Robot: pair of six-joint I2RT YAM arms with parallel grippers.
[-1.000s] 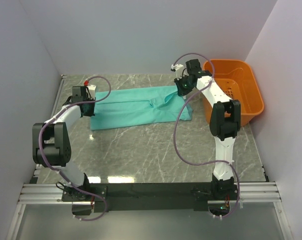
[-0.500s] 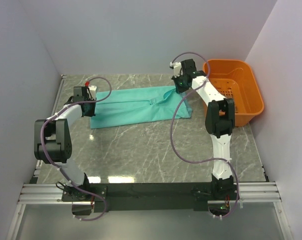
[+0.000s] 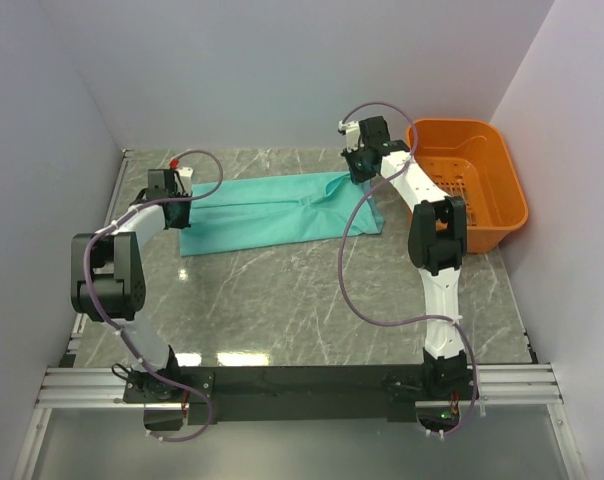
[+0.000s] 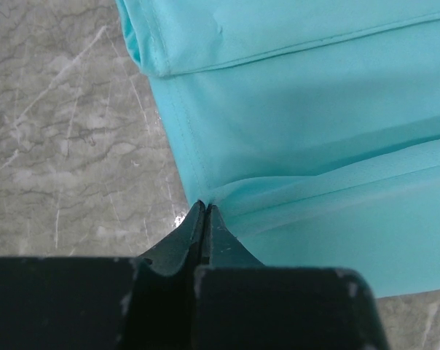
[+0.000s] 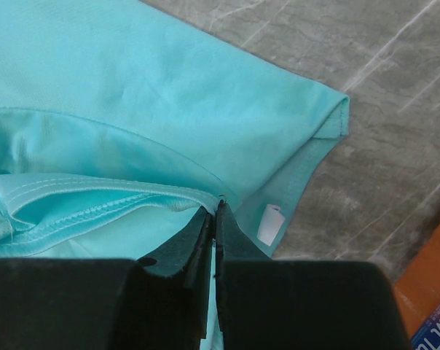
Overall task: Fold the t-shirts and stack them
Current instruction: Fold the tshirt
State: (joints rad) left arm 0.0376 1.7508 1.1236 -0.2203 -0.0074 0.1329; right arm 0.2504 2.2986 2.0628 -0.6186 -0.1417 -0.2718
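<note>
Both pinch t-shirt (image 3: 272, 212) edges: left gripper (image 4: 204, 208) far from basket (image 3: 452, 124), right gripper (image 5: 214, 208) beside it. Lower evenly, keep taut.

The plain teal t-shirt (image 3: 272, 212) is laid flat toward twelve o'clock, folded lengthwise, stretched from nine to three o'clock; its white label (image 5: 269, 224) is exposed.

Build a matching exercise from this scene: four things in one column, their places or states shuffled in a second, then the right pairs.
1. left jaws
2. right jaws
3. orange basket
4. white neck label

A. stands at the far right of the table
B. shut on the left end of the teal t-shirt
C. lies at the cloth's edge in the right wrist view
D. shut on the right end of the teal t-shirt

Pairs: 1-B, 2-D, 3-A, 4-C
</note>
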